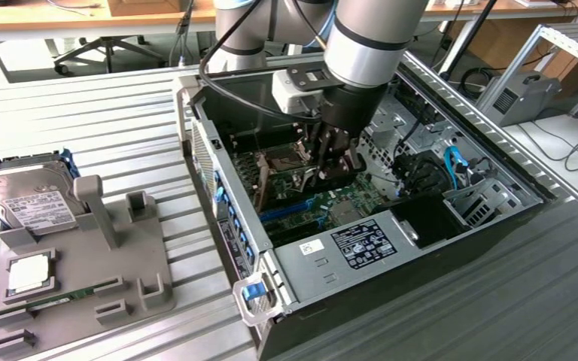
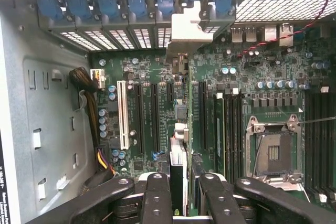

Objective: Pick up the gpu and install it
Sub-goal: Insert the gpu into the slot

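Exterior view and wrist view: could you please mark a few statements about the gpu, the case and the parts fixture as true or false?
1. The gripper holds the gpu inside the computer case. True.
2. The hard drive lies inside the case. False: it stands in the grey fixture on the exterior view's left.
3. The motherboard has a white slot. True.
4. The case is closed. False: its side is open and the motherboard shows.
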You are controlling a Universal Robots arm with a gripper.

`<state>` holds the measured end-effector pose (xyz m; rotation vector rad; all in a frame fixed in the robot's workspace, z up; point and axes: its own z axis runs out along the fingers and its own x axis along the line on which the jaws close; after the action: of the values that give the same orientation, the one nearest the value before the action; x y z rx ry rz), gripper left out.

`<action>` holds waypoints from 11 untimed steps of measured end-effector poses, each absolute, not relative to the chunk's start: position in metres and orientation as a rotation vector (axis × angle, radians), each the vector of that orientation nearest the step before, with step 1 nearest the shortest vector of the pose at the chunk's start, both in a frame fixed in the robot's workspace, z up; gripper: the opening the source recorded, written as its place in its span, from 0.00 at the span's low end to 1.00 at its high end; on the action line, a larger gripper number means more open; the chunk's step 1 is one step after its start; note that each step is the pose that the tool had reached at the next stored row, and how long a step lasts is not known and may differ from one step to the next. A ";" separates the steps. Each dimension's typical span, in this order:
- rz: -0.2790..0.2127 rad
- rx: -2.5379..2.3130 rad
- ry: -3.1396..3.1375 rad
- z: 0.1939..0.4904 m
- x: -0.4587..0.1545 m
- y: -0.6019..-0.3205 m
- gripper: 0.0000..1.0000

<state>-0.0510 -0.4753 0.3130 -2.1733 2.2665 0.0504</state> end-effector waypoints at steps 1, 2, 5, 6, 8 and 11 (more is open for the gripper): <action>0.050 -2.173 2.267 0.313 -0.051 -0.475 0.26; 0.050 -2.173 2.266 0.313 -0.051 -0.475 0.26; 0.050 -2.173 2.266 0.313 -0.052 -0.476 0.26; 0.050 -2.173 2.267 0.313 -0.052 -0.476 0.26; 0.050 -2.173 2.267 0.313 -0.053 -0.476 0.26; 0.050 -2.173 2.267 0.313 -0.054 -0.476 0.26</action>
<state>-0.0536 -0.4764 0.3127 -2.1733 2.2666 0.0504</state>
